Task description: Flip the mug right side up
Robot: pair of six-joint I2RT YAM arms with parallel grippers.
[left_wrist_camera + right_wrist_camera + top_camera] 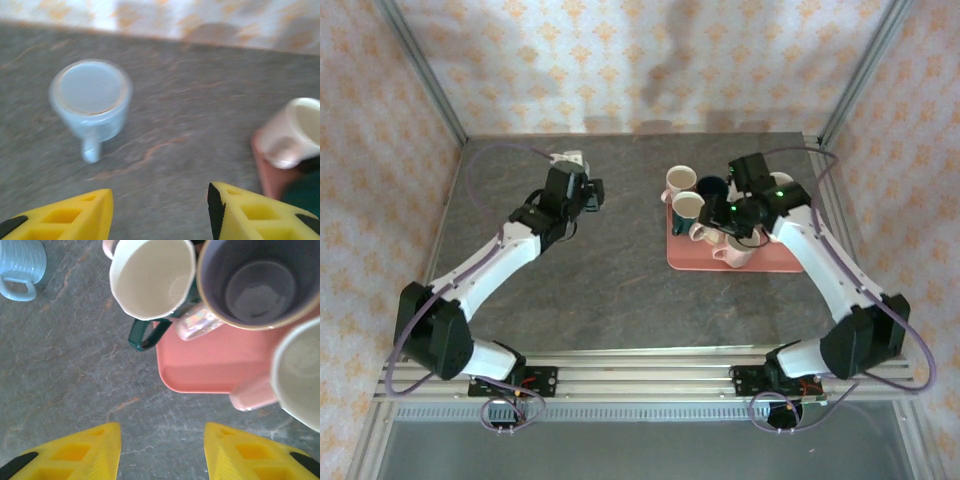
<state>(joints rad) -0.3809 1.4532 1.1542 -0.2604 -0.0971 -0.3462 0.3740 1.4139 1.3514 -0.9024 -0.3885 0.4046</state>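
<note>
Yellow fingers of the left gripper stand apart and empty over the table. Just beyond is the pale blue mug, apparently base-up and ungrasped. The right gripper, likewise open and empty, hovers beside the pink tray of upright mugs. The turn is not yet begun.

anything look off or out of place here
The light blue mug sits alone on the table, base up, so it looks upside down. The other mugs stand open end up at the pink tray.
</note>
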